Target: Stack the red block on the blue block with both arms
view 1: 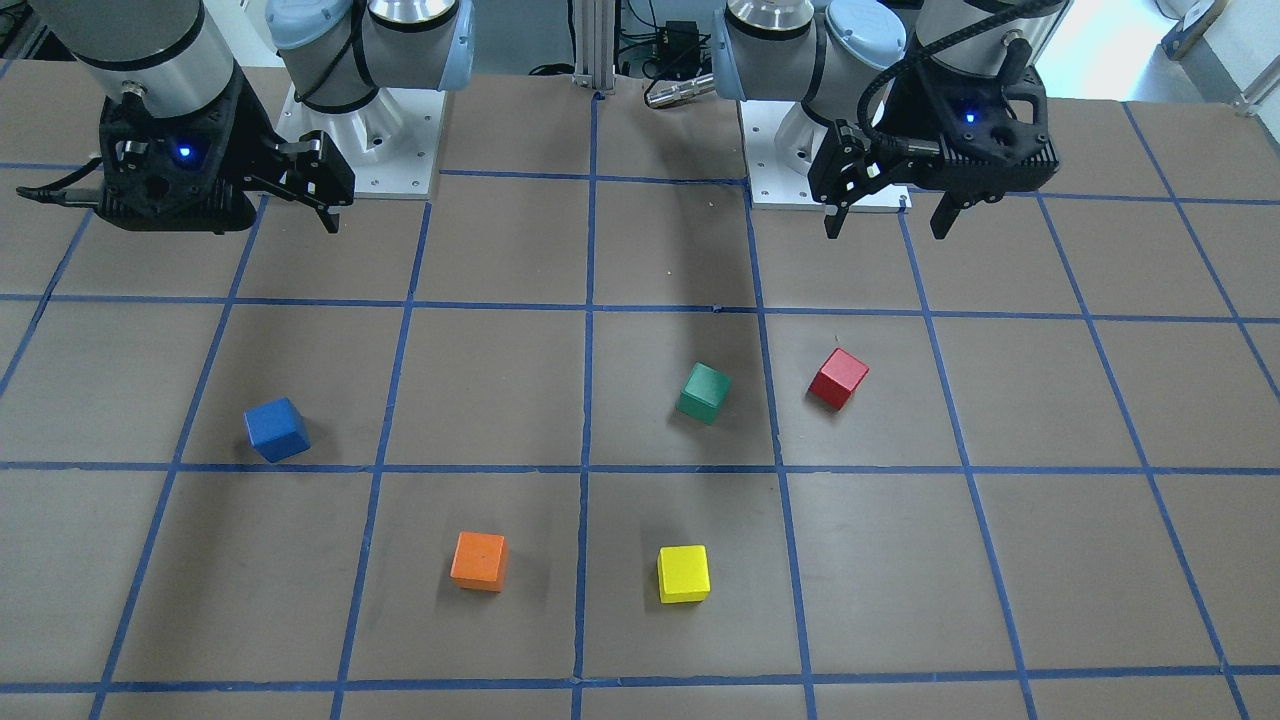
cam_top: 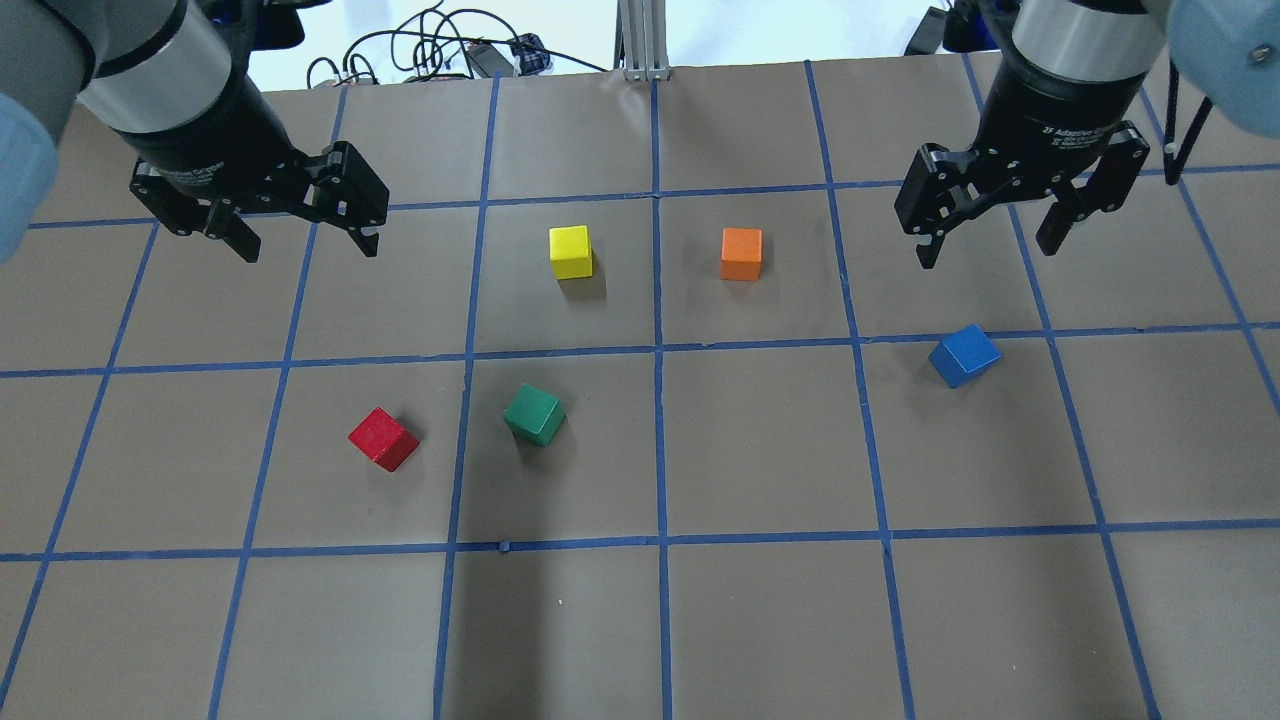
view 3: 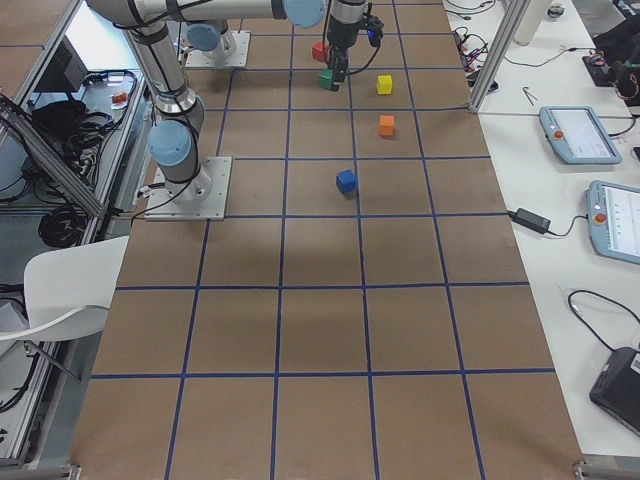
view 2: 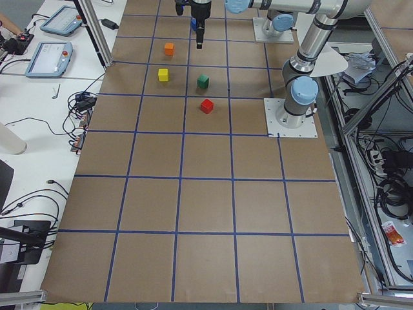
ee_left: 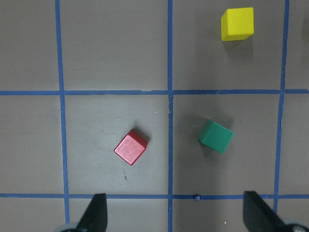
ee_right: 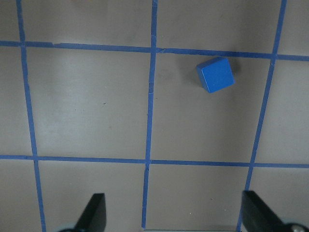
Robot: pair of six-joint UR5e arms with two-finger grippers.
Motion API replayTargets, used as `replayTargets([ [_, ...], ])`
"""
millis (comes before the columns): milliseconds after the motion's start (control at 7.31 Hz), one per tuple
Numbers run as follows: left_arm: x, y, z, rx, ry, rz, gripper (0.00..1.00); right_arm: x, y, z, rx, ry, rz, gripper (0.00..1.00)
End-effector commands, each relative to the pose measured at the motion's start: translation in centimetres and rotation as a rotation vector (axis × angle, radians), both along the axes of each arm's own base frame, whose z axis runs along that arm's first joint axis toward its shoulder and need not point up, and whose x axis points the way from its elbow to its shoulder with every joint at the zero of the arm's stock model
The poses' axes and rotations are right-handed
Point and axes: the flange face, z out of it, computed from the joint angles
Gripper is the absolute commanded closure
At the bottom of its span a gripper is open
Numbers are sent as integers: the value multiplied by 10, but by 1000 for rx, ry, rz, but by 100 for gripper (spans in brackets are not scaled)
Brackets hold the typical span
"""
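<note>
- Small, matte, solid red block (cam_top: 383, 438) sits flat on the brown table (cam_top: 760, 620) with its blue tape grid, on the robot's left side. Its sides run diagonal to the grid lines. A matte green cube (cam_top: 534, 414) lies near it in the next grid square, not touching.
- Small, matte, solid blue block (cam_top: 964, 355) sits on the right side, well apart from the red block and also skewed to the grid. Nothing lies close around it.
- Left claw (cam_top: 310, 248) hangs above the table, fingers spread wide, empty. In its wrist view the red block lies ahead of the fingertips.
- Right claw (cam_top: 987, 253) is raised, spread wide and empty. The blue block is near but not under it.
- Handling, judged: the red block looks rigid, light and not fragile. Its matte faces should grip well, so little slip is expected.
- Grasp site, judged: two opposite vertical faces at mid-height, approached from above. The wrist should turn to match the diagonal set, otherwise the fingers meet corners and the block twists.
- Stacking, judged: the cubes are the same size, so a small offset leaves an overhang. The blue block is light and may slide if nudged.
</note>
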Motion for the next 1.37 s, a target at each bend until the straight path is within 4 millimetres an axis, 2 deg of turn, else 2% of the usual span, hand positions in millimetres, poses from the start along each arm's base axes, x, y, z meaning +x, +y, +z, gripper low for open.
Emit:
replayTargets([
  [0, 0, 0, 0, -1, 0, -1, 0, 0, 0, 0, -2, 0, 0, 0],
  [821, 1, 1, 0, 1, -2, 1, 0, 0, 2, -4, 9, 0, -2, 0],
  [1094, 1, 14, -2, 14, -12, -41, 0, 0, 1, -6, 11, 0, -2, 0],
  [1231, 5, 17, -15, 43, -17, -67, 0, 0, 1, -6, 12, 0, -2, 0],
])
